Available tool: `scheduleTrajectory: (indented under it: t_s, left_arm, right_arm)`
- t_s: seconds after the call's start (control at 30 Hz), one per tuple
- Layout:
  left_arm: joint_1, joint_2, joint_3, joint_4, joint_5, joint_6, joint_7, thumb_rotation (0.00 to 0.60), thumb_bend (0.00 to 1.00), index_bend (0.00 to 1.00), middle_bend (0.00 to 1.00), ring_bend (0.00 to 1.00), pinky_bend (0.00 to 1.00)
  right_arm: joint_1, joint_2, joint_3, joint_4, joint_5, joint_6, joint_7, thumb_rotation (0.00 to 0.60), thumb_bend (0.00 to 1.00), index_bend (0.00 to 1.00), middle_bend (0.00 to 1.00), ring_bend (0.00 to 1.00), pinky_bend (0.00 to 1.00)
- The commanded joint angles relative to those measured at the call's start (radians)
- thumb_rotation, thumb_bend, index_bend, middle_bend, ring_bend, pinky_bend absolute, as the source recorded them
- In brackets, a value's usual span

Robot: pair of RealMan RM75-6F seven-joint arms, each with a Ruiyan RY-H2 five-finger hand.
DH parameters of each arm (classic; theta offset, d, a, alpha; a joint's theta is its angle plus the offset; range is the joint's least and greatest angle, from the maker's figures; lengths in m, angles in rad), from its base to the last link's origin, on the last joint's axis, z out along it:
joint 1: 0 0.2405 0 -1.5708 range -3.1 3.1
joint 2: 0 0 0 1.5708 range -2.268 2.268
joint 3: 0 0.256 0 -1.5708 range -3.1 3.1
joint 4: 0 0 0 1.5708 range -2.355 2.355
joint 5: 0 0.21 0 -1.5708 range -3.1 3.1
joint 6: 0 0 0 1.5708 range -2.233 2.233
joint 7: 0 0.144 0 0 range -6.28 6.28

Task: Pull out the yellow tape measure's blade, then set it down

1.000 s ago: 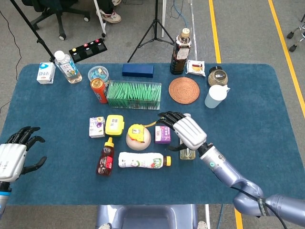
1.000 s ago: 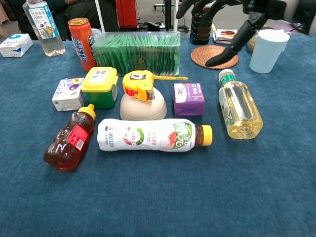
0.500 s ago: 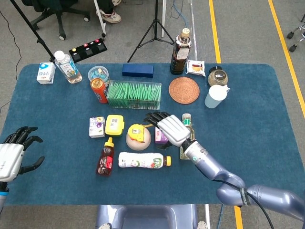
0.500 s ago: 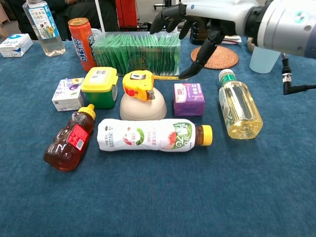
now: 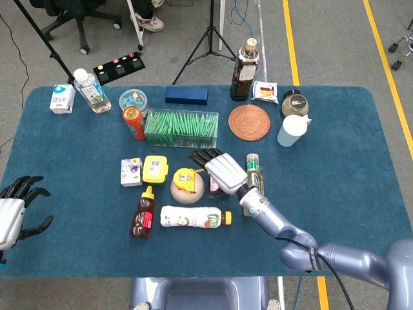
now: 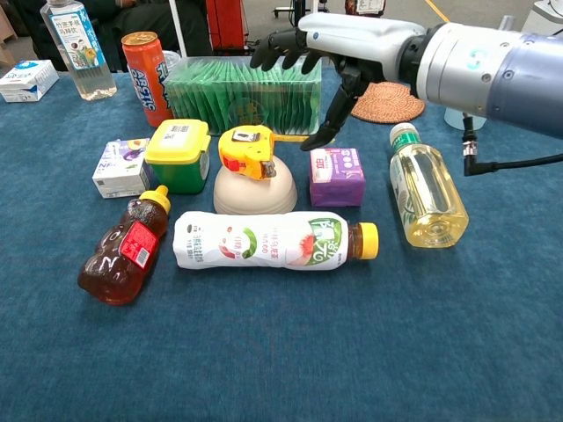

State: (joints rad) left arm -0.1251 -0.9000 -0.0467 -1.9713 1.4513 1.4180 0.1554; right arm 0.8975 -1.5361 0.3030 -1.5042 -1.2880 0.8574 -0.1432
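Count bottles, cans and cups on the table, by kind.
Bottles: 5
Cans: 1
Cups: 1
Total: 7

The yellow tape measure (image 6: 247, 149) sits on an upturned white bowl (image 6: 255, 188), hemmed in closely — yellow-lidded box (image 6: 179, 154) to its left, purple carton (image 6: 337, 174) to its right, the clear box of green packets (image 6: 244, 81) behind, and a lying white bottle (image 6: 273, 240) in front. The right hand (image 6: 308, 54) hangs above the short length of blade (image 6: 295, 138), fingers spread over open air. Open blue counter (image 5: 342, 181) lies right of the lying clear bottle (image 6: 426, 187), and more in front of the cluster.
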Motion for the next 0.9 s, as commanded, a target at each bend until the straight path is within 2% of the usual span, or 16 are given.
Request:
scheduleTrajectory:
  t_s: [0.03,0.3,0.9]
  left_arm:
    - [0.005,0.001,0.003,0.005,-0.001,0.004,-0.006,0.6,0.24,0.35,0.19,0.12,0.22]
    - [0.023,0.006,0.015,0.023,-0.006,0.015,-0.032,0.6,0.24,0.35,0.19,0.12,0.22]
    - [0.04,0.007,0.028,0.044,-0.003,0.023,-0.063,0.6,0.24,0.35,0.19,0.12,0.22]
  right_arm:
    - [0.009,-0.027,0.0,0.028,-0.006,0.018,0.0,0.6,0.06,0.13,0.15,0.14,0.14]
    - [0.029,-0.083,-0.011,0.11,-0.019,0.031,0.014,0.6,0.04,0.12,0.14,0.13,0.13]
    - [0.07,-0.16,-0.023,0.205,-0.039,0.034,0.06,0.6,0.04,0.12,0.14,0.12,0.13]
